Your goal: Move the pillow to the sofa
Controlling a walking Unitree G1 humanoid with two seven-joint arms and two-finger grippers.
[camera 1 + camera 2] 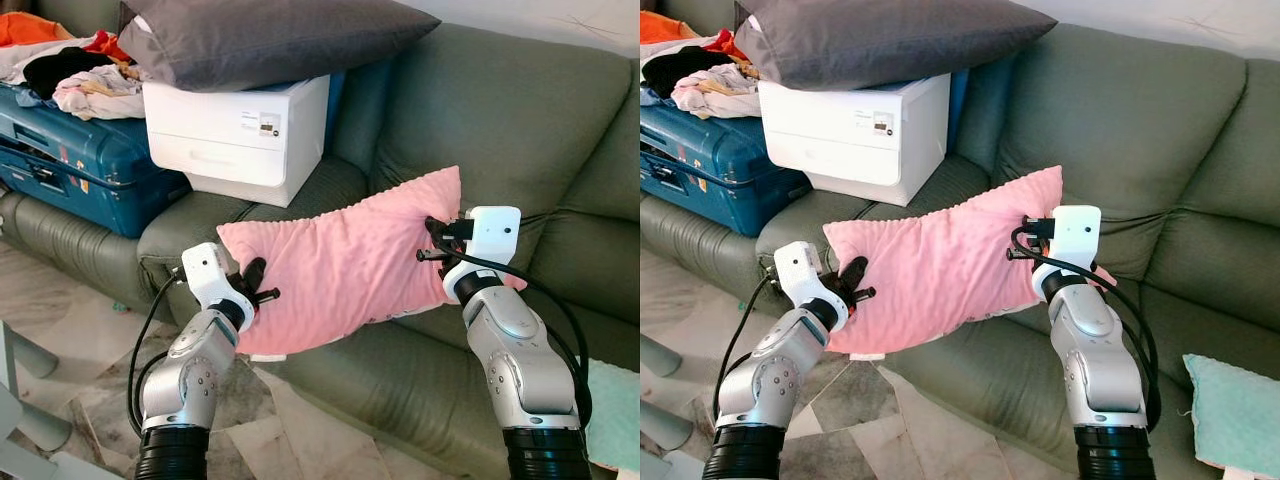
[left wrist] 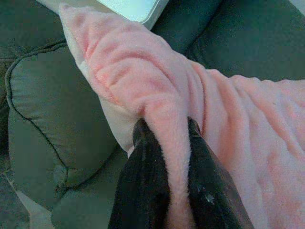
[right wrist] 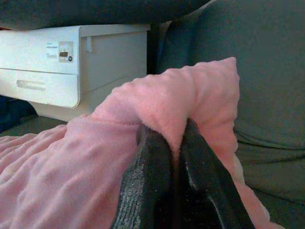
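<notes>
A pink fleece pillow (image 1: 345,265) hangs stretched between my two grippers, just above the seat of the grey-green sofa (image 1: 520,110). My left gripper (image 1: 258,285) is shut on the pillow's lower left edge; in the left wrist view its black fingers (image 2: 147,181) pinch a fold of pink fabric (image 2: 171,143). My right gripper (image 1: 432,240) is shut on the pillow's upper right edge, and in the right wrist view its fingers (image 3: 155,176) squeeze a ridge of the pillow (image 3: 176,102). The pillow's right corner is held up in front of the sofa back.
A white printer-like box (image 1: 240,135) sits on the sofa's left seat with a dark grey pillow (image 1: 270,35) on top. A blue suitcase (image 1: 70,150) piled with clothes lies further left. A teal cloth (image 1: 1235,410) lies at the right. Marble floor (image 1: 70,340) is below.
</notes>
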